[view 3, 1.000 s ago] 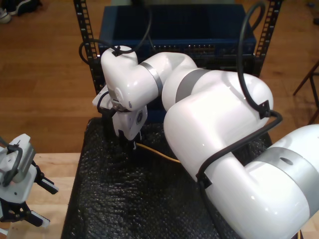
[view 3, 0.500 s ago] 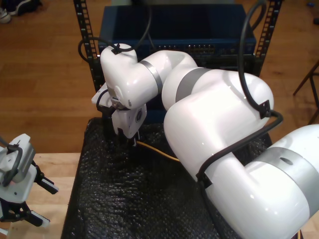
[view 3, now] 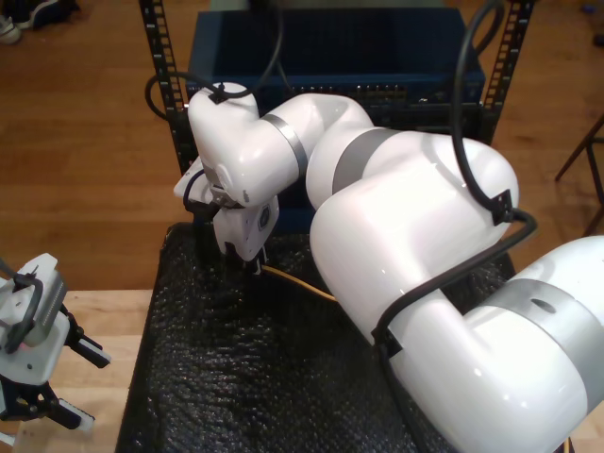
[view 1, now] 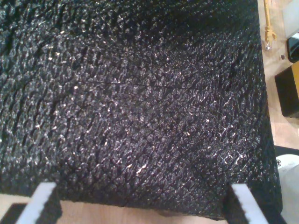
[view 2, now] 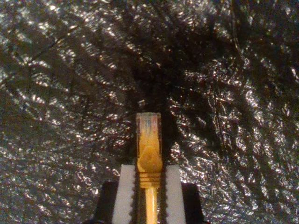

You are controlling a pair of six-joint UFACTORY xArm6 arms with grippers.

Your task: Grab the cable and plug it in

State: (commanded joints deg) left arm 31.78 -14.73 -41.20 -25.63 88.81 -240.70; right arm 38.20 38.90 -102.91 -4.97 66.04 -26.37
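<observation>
The cable is thin and yellow-orange, running over the black bubble mat and under the big white arm. My second gripper is shut on the cable just behind its clear plug. The plug sticks out past the white fingers and hangs a little above the mat. This gripper is near the mat's far edge, in front of the rack. My first gripper stands open at the exterior view's lower left, beside the mat. Its fingers are wide apart with nothing between them.
A black rack holding a blue network switch with a row of ports stands behind the mat. Another yellow cable end with a clear plug lies on the wooden table beside the mat, near black boxes. Thick black hoses loop over the arm.
My second gripper has lifted slightly and shifted toward the rack, carrying the cable's plug end with it. My first gripper has not moved.
</observation>
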